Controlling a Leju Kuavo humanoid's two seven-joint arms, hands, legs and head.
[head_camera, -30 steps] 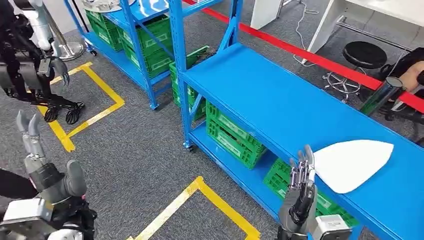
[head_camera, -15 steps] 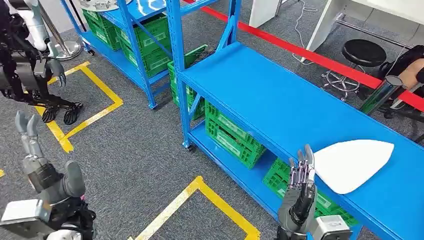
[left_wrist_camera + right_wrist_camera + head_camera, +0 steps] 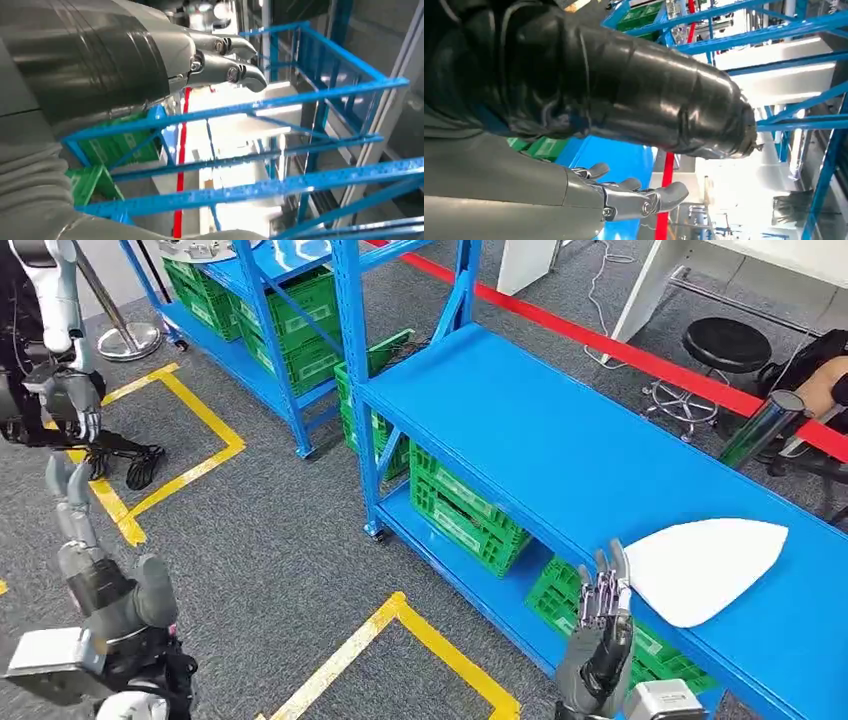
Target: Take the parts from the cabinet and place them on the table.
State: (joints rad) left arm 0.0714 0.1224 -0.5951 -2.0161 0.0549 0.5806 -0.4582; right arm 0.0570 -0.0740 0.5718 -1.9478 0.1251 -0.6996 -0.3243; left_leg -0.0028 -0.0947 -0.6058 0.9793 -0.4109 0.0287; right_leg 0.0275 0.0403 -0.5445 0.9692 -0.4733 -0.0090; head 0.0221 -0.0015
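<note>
A white flat part (image 3: pixel 700 565) lies on the blue table (image 3: pixel 540 440) at my right. My right hand (image 3: pixel 600 625) is raised beside the table's near edge, just left of the part, fingers straight and apart, holding nothing; its fingers (image 3: pixel 639 197) are bare in the right wrist view too. Over the grey carpet, my left hand (image 3: pixel 95 560) is held up with nothing in it, and its fingers (image 3: pixel 230 60) are lightly curled and apart. The blue cabinet (image 3: pixel 262 310) with green crates stands at the back left.
Green crates (image 3: pixel 465 510) fill the shelf under the table. Another robot (image 3: pixel 45 350) stands at the far left by yellow floor tape (image 3: pixel 195 400). More yellow tape (image 3: pixel 400 610) marks the carpet in front of me. A black stool (image 3: pixel 730 348) and a red barrier belt (image 3: pixel 640 360) lie beyond the table.
The other robot's arm at the far left has drawn back to the left. My left hand has shifted slightly right, and my right hand has sunk a little.
</note>
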